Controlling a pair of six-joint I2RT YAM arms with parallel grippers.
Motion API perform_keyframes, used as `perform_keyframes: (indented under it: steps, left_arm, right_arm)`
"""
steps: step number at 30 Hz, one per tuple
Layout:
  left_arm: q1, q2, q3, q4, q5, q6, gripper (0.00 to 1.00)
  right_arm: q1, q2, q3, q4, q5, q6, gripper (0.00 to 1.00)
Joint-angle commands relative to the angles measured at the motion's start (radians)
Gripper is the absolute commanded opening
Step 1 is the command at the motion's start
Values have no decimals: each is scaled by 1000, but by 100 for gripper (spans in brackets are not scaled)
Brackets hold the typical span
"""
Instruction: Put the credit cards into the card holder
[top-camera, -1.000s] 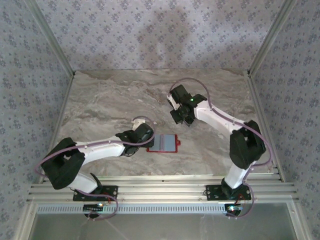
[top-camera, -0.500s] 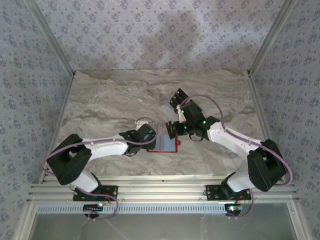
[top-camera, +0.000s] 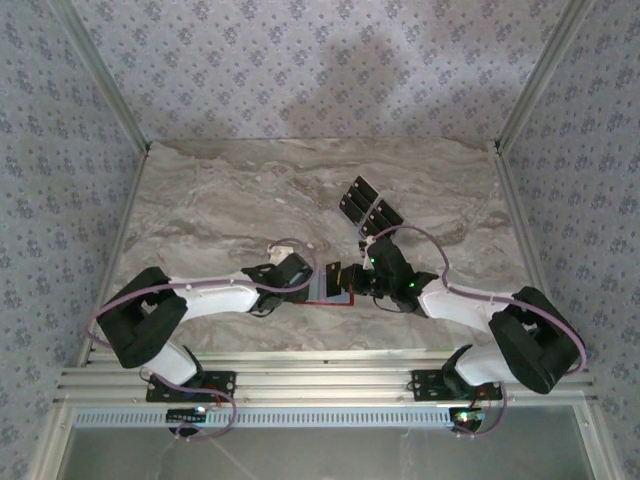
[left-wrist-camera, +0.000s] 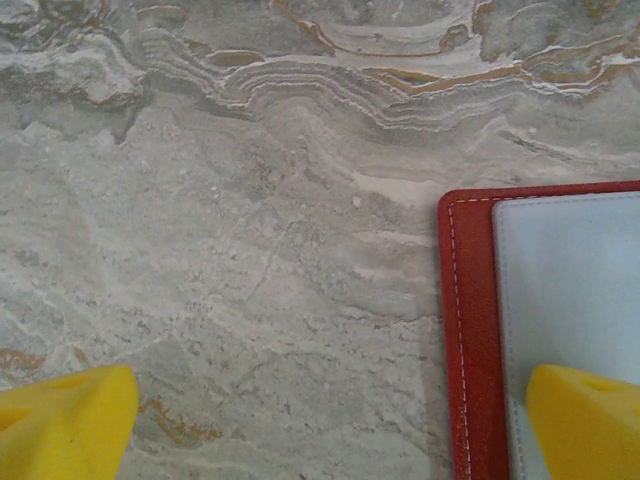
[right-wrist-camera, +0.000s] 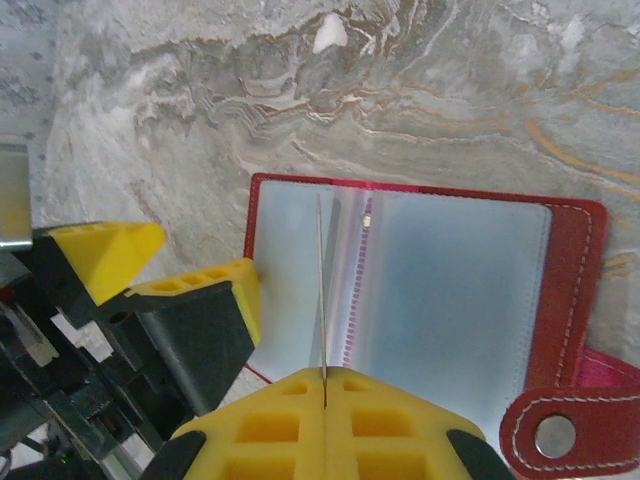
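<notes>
- Looking from the top external view, we see the card holder open near the middle of the table's front edge, with the left gripper at its left edge and the right gripper at its right. Spare credit cards lie close together toward the back, bare marble around them.
- Left wrist: we find its fingers spread and released, one over the holder's pale inside.
- Right wrist: we see that gripper clenched on one credit card, edge-on over the holder.

Card holder lies on the table — credit cards behind, perhaps overlapping.
</notes>
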Motion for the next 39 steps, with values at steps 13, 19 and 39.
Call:
perform_keyframes:
  steps: [13,19,39]
  left_arm:
    - [-22,40,-14,-64,-34,-38,99]
    - [-22,39,-18,-61,-33,-39,99]
    - [-23,38,-24,-56,-33,-41,100]
  right_arm:
    - [17,85,-44,214,27,118,0]
    - [25,112,-59,243,27,131,0]
    - [34,187,-121,379,25,212,0]
